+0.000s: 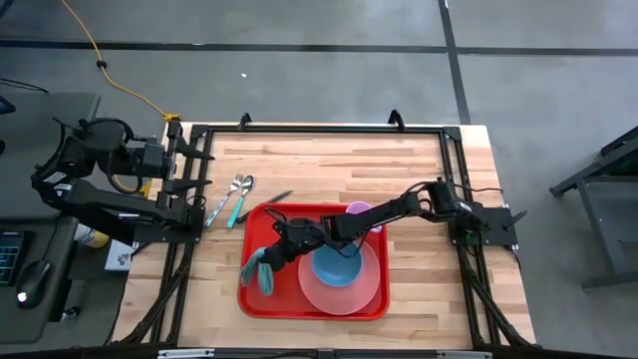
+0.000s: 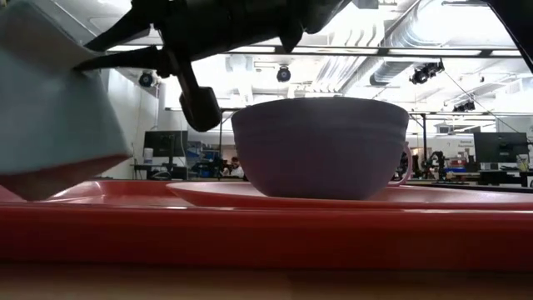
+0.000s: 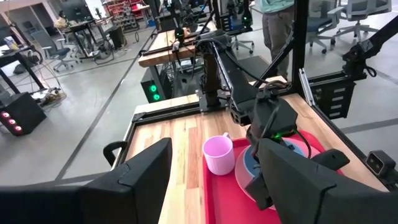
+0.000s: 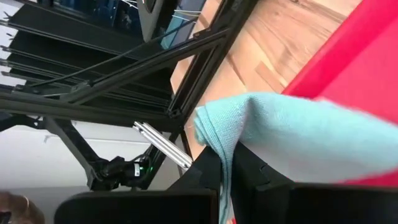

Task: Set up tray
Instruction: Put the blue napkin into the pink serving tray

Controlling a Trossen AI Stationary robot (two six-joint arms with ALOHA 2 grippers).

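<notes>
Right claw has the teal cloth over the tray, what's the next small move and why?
Probably lower and release. The right claw is shut on the teal folded cloth, held over the left end of the large red plastic tray, beside the round pink plate with the blue bowl. That tray area looks bare.

No legible text, label, brand, number or sign is found in any of the four views.
</notes>
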